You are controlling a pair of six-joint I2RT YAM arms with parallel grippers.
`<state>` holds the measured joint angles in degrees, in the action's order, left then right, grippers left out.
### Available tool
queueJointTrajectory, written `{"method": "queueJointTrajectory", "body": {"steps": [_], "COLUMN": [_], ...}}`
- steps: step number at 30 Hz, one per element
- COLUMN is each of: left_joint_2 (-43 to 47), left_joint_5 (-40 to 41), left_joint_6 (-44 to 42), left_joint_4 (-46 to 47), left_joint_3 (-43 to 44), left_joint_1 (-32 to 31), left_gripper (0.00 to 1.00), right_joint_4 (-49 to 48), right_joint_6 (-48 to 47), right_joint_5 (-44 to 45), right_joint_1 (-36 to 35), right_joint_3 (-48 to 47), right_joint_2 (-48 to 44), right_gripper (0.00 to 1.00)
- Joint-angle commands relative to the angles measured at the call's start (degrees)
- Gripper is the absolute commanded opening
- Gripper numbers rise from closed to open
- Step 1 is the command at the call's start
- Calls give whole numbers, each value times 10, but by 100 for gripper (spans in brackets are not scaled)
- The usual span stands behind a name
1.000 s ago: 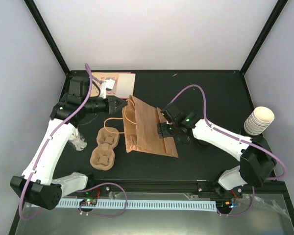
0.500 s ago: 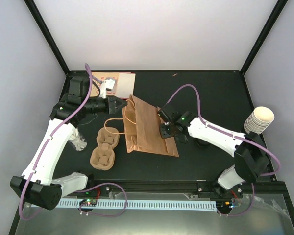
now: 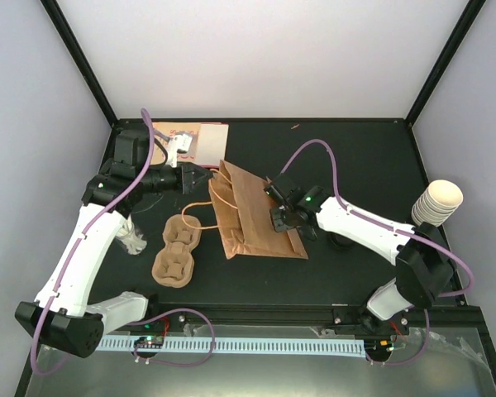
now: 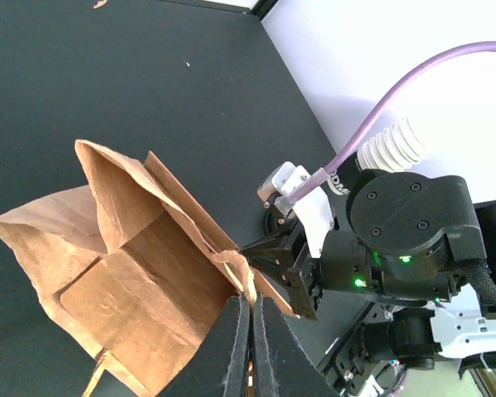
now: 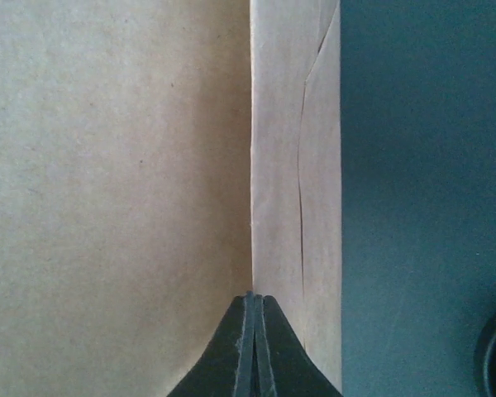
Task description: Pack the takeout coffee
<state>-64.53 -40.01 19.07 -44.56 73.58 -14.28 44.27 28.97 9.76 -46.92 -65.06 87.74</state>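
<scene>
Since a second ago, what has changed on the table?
The paper bag turned: its lower end swung toward the right arm's side, so its bottom edge now lies level in the overhead view. The right fingers, shut, moved with it. The left fingers stayed clamped on its rim. The trays and cup stack stayed put.

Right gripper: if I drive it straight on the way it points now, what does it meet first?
The brown paper bag, at the crease just ahead of the right gripper, which is shut; it may already touch, depth is unclear.
</scene>
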Motion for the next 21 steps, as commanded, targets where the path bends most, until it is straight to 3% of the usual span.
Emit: {"method": "queueJointTrajectory", "body": {"steps": [1, 10, 17, 21], "left_joint_2": [18, 25, 37, 41], "left_joint_5": [20, 49, 51, 51], "left_joint_6": [-11, -29, -39, -44], "left_joint_4": [0, -36, -46, -49], "left_joint_3": [16, 27, 11, 5], "left_joint_1": [5, 36, 71, 87], "left_gripper": [3, 2, 2, 2], "right_joint_4": [32, 21, -58, -71], "right_joint_6": [-7, -11, -9, -8], "right_joint_5": [46, 14, -146, -164], "right_joint_1": [4, 76, 186, 206], "right_joint_3": [-12, 23, 109, 128], "right_joint_2": [-11, -59, -117, -125], "right_gripper": [1, 1, 1, 1]}}
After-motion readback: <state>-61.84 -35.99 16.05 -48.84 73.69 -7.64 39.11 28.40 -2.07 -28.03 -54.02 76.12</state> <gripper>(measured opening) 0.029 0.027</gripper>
